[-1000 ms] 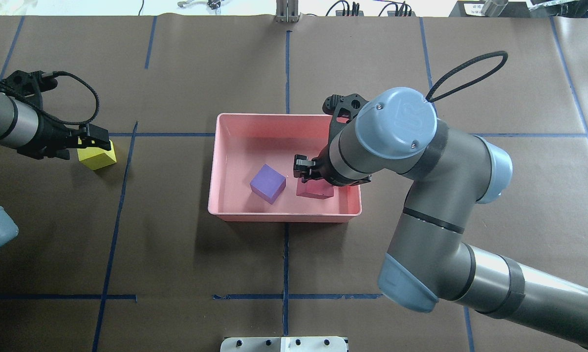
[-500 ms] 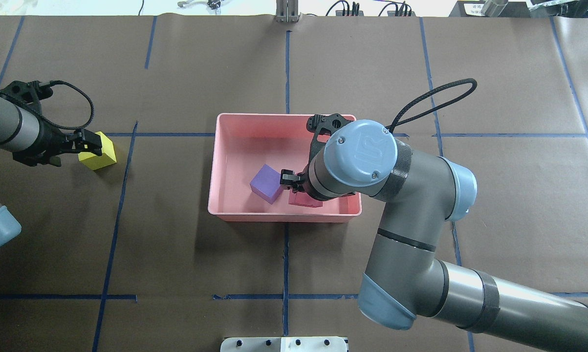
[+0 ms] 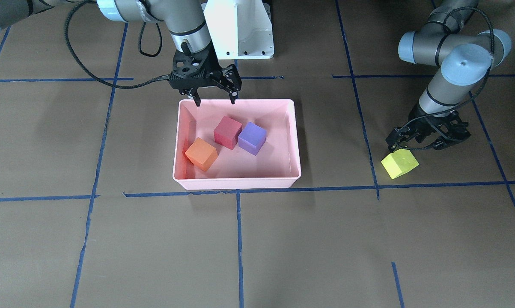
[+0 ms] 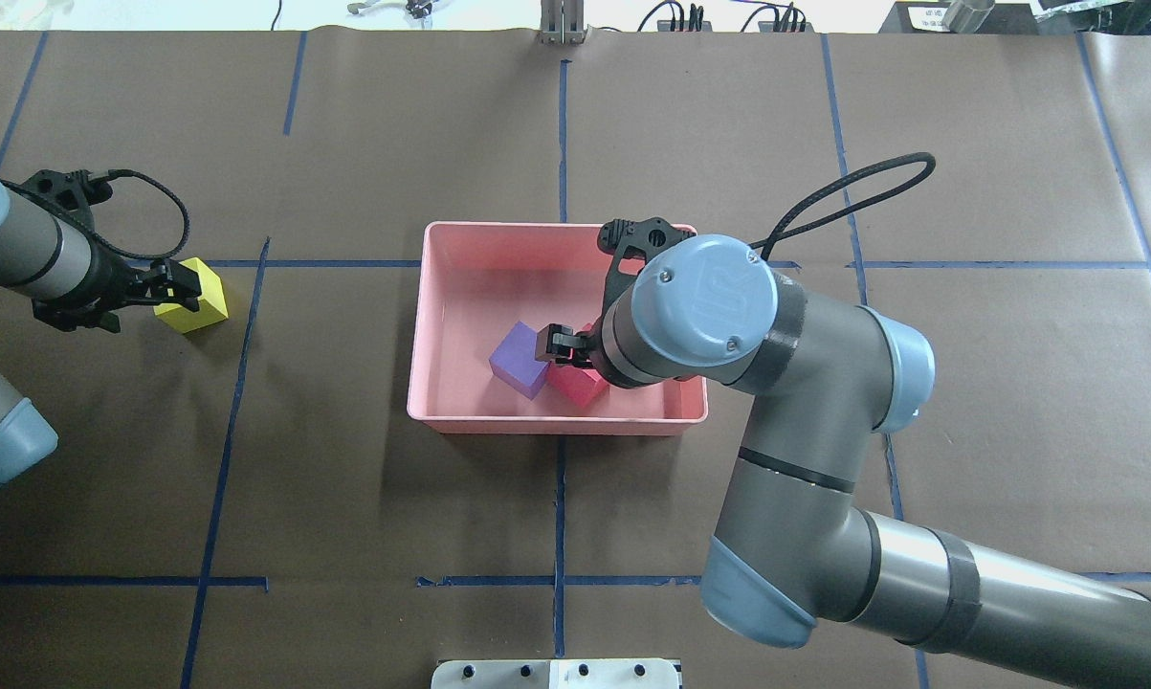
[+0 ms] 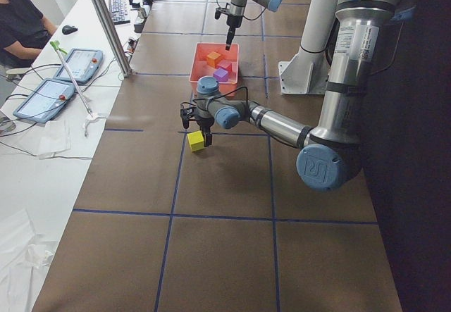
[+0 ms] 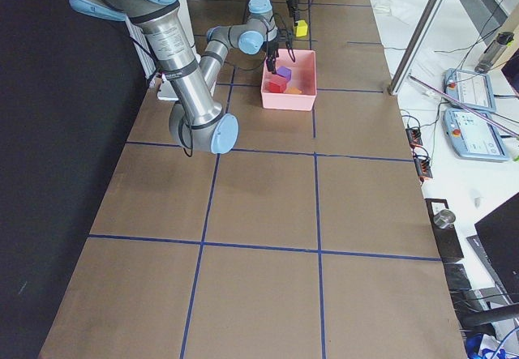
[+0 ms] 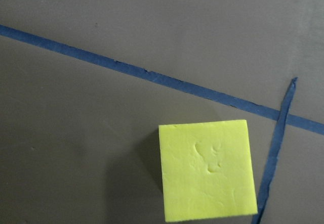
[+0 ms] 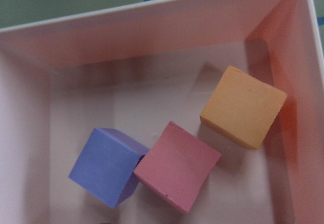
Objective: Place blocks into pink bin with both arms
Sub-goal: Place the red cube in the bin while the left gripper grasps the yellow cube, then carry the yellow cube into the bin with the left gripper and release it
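Note:
The pink bin (image 3: 236, 183) sits mid-table and holds the orange block (image 3: 201, 154), red block (image 3: 227, 132) and purple block (image 3: 252, 137); red and purple touch. My right gripper (image 3: 215, 102) is open and empty above the blocks in the bin. Its wrist view shows all three: purple block (image 8: 104, 166), red block (image 8: 177, 166), orange block (image 8: 243, 105). In the overhead view the right wrist hides the orange block. The yellow-green block (image 3: 399, 163) lies on the table outside the bin. My left gripper (image 3: 426, 141) hovers open just beside and above it (image 7: 205, 171).
The white pedestal base (image 3: 240, 30) stands behind the bin. Blue tape lines cross the brown table cover. A white plate (image 4: 556, 673) sits at the robot-side edge. An operator (image 5: 21, 23) and tablets are beyond the table's far side.
My right gripper opened wider. The red block now rests against the purple one. My left gripper moved down toward the yellow-green block.

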`<state>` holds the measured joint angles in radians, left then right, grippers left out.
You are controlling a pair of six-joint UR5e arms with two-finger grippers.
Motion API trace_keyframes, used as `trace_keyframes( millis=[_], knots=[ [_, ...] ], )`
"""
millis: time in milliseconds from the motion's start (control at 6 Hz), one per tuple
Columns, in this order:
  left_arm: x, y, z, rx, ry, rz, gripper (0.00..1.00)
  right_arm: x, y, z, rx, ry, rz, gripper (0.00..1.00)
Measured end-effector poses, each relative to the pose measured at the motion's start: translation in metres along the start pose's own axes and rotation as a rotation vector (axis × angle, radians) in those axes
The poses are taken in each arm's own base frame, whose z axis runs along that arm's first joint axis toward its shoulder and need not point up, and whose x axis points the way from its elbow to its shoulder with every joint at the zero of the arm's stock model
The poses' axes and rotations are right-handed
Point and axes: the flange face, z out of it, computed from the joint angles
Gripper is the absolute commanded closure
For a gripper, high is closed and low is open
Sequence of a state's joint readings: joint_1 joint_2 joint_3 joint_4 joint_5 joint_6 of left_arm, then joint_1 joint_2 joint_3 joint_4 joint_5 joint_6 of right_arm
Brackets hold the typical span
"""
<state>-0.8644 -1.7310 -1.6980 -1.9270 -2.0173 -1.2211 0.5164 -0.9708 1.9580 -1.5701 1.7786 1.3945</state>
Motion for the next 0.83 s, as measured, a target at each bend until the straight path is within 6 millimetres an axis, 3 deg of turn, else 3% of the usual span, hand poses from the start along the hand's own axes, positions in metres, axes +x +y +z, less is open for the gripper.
trace_keyframes(
  millis=[167,333,500,667,833],
  knots=[
    [0.005,-0.005,0.006,-0.002,-0.005,-0.002,0.0,0.033,-0.02,-0.036,-0.023,-0.018,0.027,0.0],
    [0.01,-0.008,0.011,-0.003,-0.007,-0.002,0.0,0.062,-0.033,-0.054,-0.046,-0.018,0.045,0.0],
    [0.015,-0.011,0.014,-0.004,-0.008,-0.001,0.0,0.076,-0.038,-0.059,-0.052,-0.011,0.048,0.0],
    [0.018,-0.016,0.02,-0.005,-0.014,0.0,0.14,0.081,-0.039,-0.06,-0.05,-0.007,0.05,0.0],
    [0.02,-0.021,0.027,-0.006,-0.021,0.0,0.68,0.082,-0.04,-0.06,-0.049,-0.005,0.05,0.0]
  ],
)
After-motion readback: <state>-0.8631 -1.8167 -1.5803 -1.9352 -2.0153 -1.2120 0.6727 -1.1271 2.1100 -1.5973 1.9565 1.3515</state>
